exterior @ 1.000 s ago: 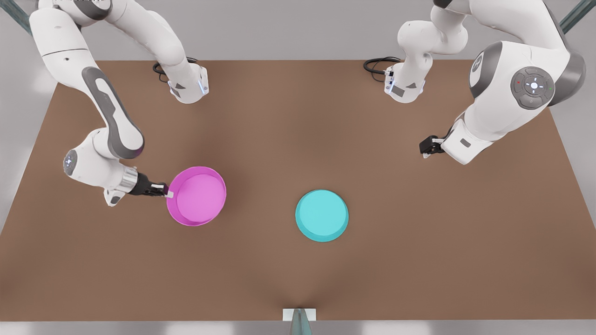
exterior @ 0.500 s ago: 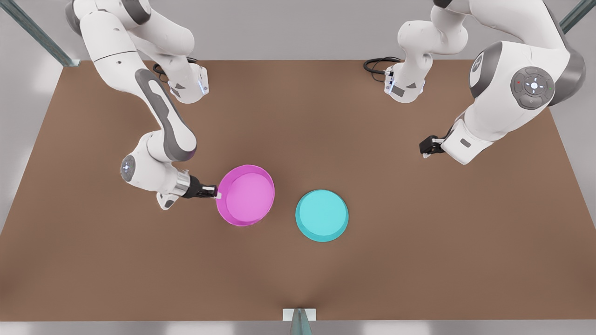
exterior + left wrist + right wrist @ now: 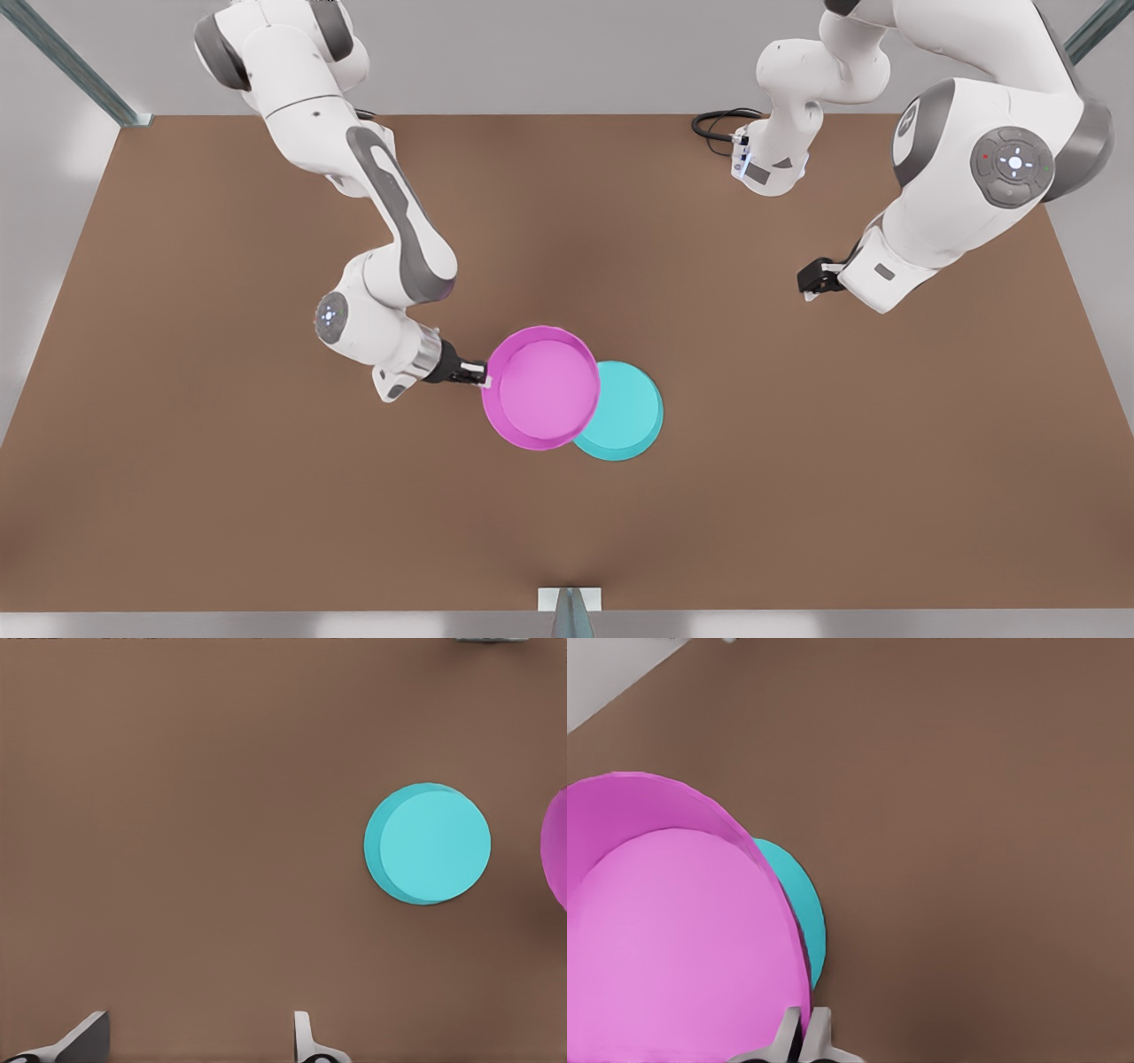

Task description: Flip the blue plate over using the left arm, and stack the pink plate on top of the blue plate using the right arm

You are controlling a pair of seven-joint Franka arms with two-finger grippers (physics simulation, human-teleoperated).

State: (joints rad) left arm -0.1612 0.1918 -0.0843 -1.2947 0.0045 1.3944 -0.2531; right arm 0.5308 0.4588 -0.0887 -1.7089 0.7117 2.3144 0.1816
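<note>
The pink plate (image 3: 540,387) hangs above the table, rim up, and overlaps the left edge of the blue plate (image 3: 631,413) in the front view. My right gripper (image 3: 483,377) is shut on the pink plate's rim at the front view's left side. In the right wrist view the fingers (image 3: 790,1034) pinch the pink plate (image 3: 673,939), with the blue plate (image 3: 806,921) peeking out behind it. The blue plate (image 3: 430,843) lies on the table with its plain flat face up. My left gripper (image 3: 813,279) waits open at the front view's right, its fingers (image 3: 306,1041) spread wide over bare table.
The brown table (image 3: 797,461) stretches wide around both plates. Both arm bases (image 3: 766,164) and a black cable (image 3: 713,124) sit at the far edge. A metal post (image 3: 570,611) stands at the near edge. The pink plate's edge (image 3: 558,846) shows in the left wrist view.
My right arm has carried the pink plate toward the front view's right, from well apart to overlapping the blue plate. The left arm and the blue plate have stayed still.
</note>
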